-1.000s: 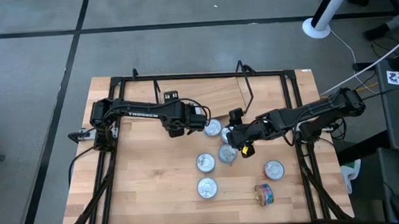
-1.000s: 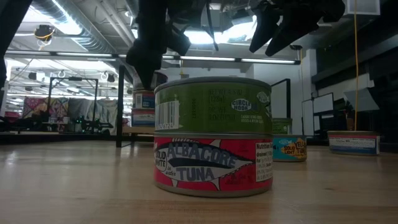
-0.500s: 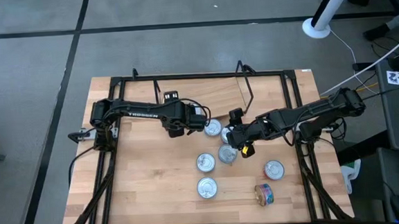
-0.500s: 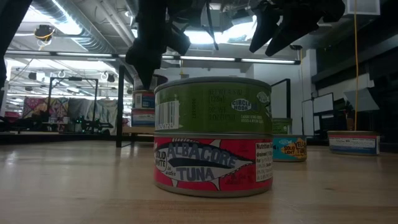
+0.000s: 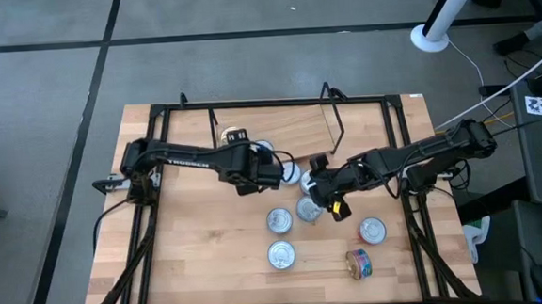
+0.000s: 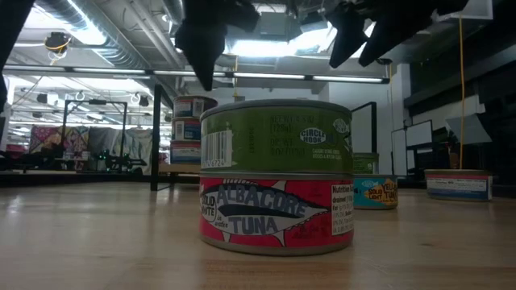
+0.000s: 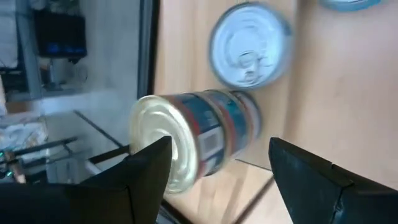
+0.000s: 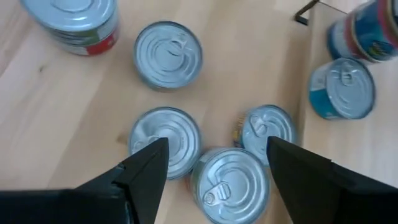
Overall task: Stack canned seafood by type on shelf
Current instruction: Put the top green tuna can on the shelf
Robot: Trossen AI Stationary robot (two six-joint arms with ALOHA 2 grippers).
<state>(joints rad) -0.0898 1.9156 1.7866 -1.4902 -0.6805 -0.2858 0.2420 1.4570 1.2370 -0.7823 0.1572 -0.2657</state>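
Observation:
Several short round tins stand on the wooden table. A green tin sits on a red tuna tin [image 6: 276, 173] nearest the front. Single silver-lidded tins [image 5: 278, 220] [image 5: 307, 209] lie mid-table. A stack of blue-labelled tins [image 7: 158, 146] with a gold lid stands on the small shelf [image 5: 297, 122] at the back. My left gripper [image 5: 282, 173] hangs open above the table just in front of that stack, touching nothing. My right gripper [image 5: 312, 182] hangs open above a cluster of silver-lidded tins [image 8: 230, 180], clear of them.
More tins stand to the right: one with a silver lid [image 5: 371, 230] and a multicoloured one lying on its side [image 5: 358, 263]. A blue tin [image 8: 342, 87] stands near the shelf. Black rails [image 5: 249, 103] frame the tabletop, and the shelf's thin wire frame [image 5: 333, 110] rises at the back.
My left gripper has risen and drawn back from the shelf toward the table's near right, staying open. This uncovers the stack of tins on the shelf, which stands still. My right gripper has turned slightly in place.

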